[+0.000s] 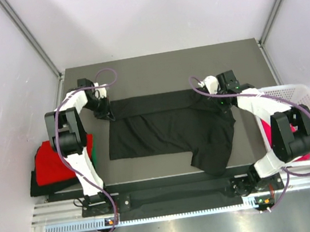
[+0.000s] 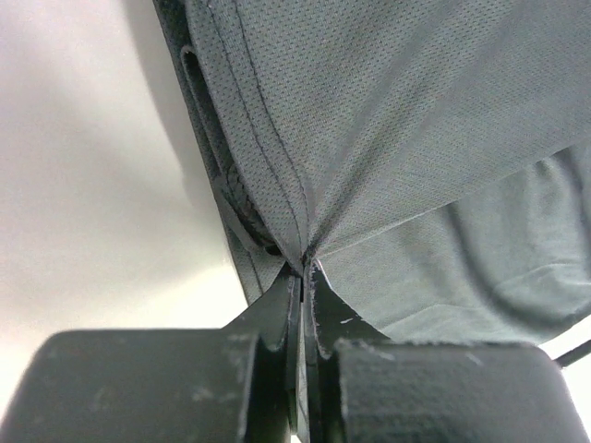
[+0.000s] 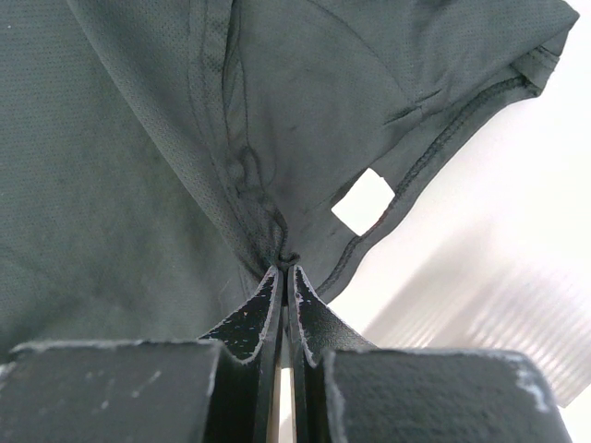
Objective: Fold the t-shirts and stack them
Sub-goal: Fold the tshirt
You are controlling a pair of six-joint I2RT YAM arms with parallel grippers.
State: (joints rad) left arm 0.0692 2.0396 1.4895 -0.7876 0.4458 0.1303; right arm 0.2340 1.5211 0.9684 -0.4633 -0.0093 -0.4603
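The left gripper [image 1: 108,113] and the right gripper [image 1: 221,102] are each pinching tightly the far edge of the black t-shirt [image 1: 168,130] lying across the table [image 1: 165,62].

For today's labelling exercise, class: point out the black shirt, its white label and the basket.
Black shirt [image 1: 168,128]: top view, middle of the cloth.
White label [image 3: 363,200]: right wrist view, label's centre.
Basket [image 1: 308,93]: top view, far mesh wall.

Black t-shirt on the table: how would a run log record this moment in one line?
left gripper: shut on black t-shirt | right gripper: shut on black t-shirt | cloth: lying on table
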